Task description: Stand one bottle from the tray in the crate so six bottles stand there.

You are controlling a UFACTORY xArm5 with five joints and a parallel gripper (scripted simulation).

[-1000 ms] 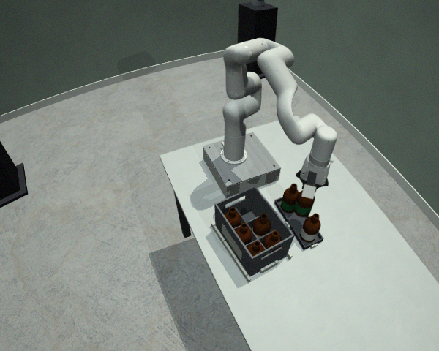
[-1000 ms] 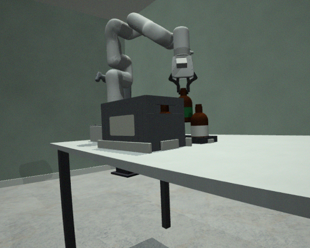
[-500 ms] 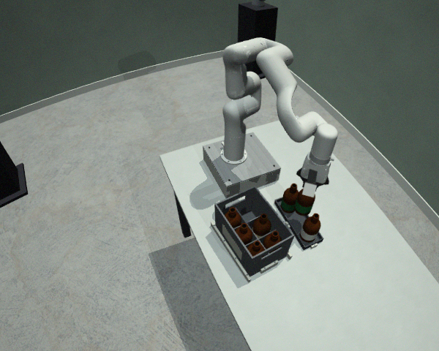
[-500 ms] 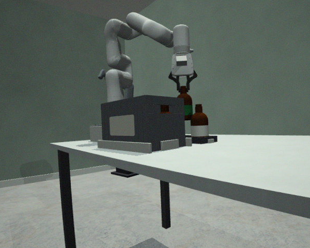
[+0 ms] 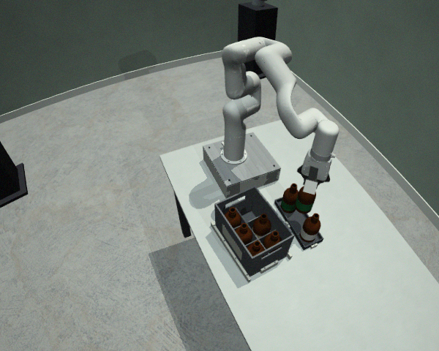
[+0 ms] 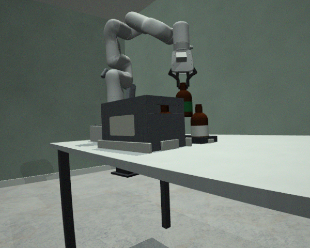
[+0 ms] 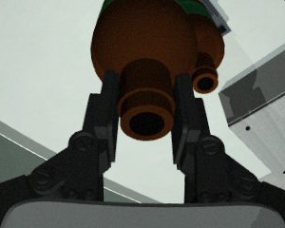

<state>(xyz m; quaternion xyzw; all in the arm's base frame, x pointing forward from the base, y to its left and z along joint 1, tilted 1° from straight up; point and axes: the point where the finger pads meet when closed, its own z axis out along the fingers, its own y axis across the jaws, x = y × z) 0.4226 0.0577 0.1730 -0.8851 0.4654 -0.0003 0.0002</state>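
Observation:
My gripper (image 5: 309,189) (image 6: 182,83) (image 7: 145,91) is shut on the neck of a brown bottle with a green label (image 5: 305,202) (image 6: 184,99) (image 7: 142,32). It holds the bottle upright, lifted above the dark tray (image 5: 293,223) (image 6: 212,138). A second green-label bottle (image 5: 290,198) (image 7: 206,45) and a white-label bottle (image 5: 310,227) (image 6: 199,122) stand on the tray. The dark crate (image 5: 267,257) (image 6: 141,120) stands left of the tray with several brown bottles in its cells. One cell (image 5: 249,209), at the back next to the tray, is empty.
The arm's grey base block (image 5: 242,166) (image 7: 263,102) stands just behind the crate. Low pale rails (image 6: 124,146) hem the crate's foot. The table edge runs close along the crate's left side.

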